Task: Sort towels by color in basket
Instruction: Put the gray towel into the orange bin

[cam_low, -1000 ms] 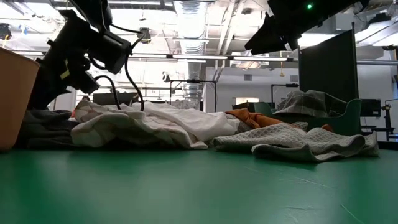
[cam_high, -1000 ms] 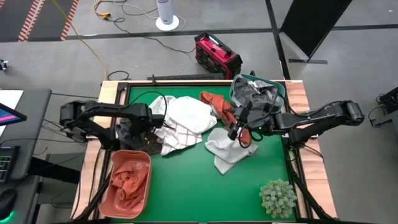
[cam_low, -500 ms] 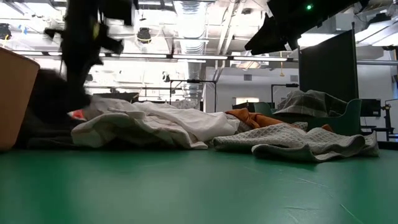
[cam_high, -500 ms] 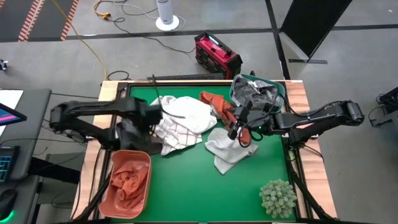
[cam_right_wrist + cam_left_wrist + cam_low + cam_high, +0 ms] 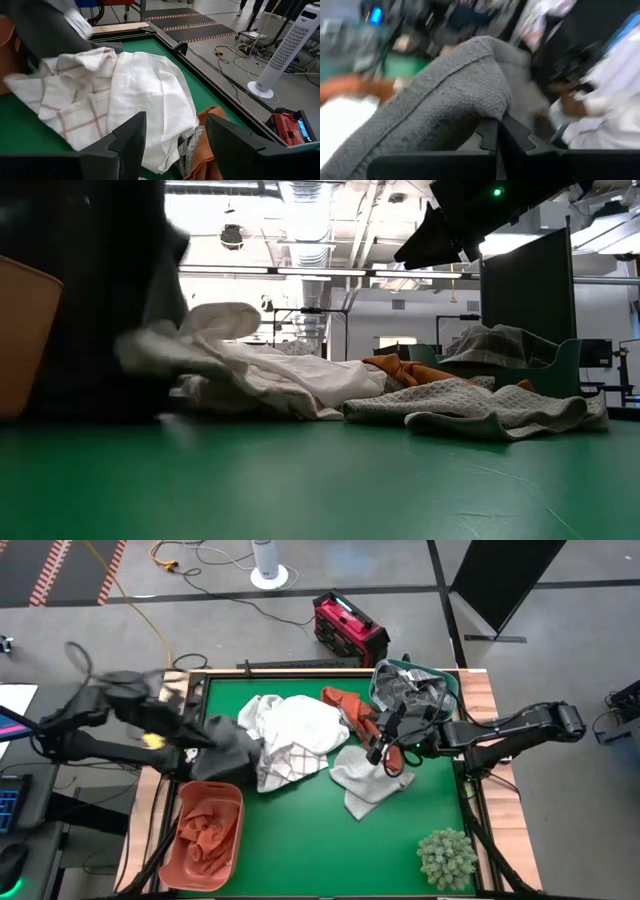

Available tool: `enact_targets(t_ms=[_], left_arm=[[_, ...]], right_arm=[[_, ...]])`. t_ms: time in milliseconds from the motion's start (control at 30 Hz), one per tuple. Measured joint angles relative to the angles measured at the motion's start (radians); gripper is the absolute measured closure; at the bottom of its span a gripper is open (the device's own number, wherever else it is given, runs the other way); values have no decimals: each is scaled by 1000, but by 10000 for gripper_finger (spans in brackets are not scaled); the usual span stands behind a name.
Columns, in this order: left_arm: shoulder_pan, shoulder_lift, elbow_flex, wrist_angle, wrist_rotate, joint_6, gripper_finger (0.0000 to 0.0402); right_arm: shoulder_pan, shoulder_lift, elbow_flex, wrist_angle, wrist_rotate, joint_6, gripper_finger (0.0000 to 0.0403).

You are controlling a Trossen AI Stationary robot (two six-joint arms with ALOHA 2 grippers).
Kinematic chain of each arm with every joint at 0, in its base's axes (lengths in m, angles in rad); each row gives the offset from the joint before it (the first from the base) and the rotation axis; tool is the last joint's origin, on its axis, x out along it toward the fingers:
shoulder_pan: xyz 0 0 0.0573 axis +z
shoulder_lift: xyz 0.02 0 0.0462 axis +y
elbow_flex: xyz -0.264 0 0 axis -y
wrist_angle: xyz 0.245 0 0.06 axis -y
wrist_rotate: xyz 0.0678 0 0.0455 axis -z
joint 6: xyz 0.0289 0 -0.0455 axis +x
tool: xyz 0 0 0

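My left gripper (image 5: 196,736) is near the table's left edge, shut on a plain dark grey towel (image 5: 232,750) that trails toward the white towels (image 5: 300,723). A white towel with thin checks (image 5: 285,757) lies against them, and a rust-orange towel (image 5: 345,705) lies beyond. My right gripper (image 5: 385,747) hovers open over a pale towel (image 5: 368,778) at mid-table, and its wrist view looks toward the white towel (image 5: 150,90) and the checked towel (image 5: 75,100). A grey checked towel (image 5: 412,690) fills the green basket (image 5: 455,680). My left gripper pinches a rounded fold of the grey towel (image 5: 485,95) between its two shut fingers (image 5: 492,135). The cloth bulges over the fingertips and drapes off to one side. In the high view the towel hangs slack from the gripper, with its far end (image 5: 252,752) down by the white pile.
An orange-brown basket (image 5: 236,802) at the near left corner holds a rust-orange towel (image 5: 203,830). A spiky pale-green plant ball (image 5: 447,858) stands at the near right corner. Bare green table (image 5: 320,845) lies between them. A wooden rim (image 5: 480,700) frames the table.
My left gripper has swung fast up and toward the table's left edge with the grey towel, dragging it out from beside the white pile. The pile's left end has been pulled up and ruffled. My right arm has kept still.
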Motion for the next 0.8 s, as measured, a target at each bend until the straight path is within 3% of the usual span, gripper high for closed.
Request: enact_targets(t_ms=[200,367,533,667,800], left_arm=[[-56,-34,0,167,-1,33,401],[-80,31,0,367,-27,189,401],[-98,105,0,579,-69,354,401],[-121,172,0,738,-59,480,401],[-121,245,0,830,-72,480,401]], right_arm=[[14,26,0,94,-1,-55,168],[44,126,0,296,-7,-187,168],[26,218,0,361,-11,-216,168],[18,279,0,471,-81,-248,168],[36,335,0,649,-95,-287,168]])
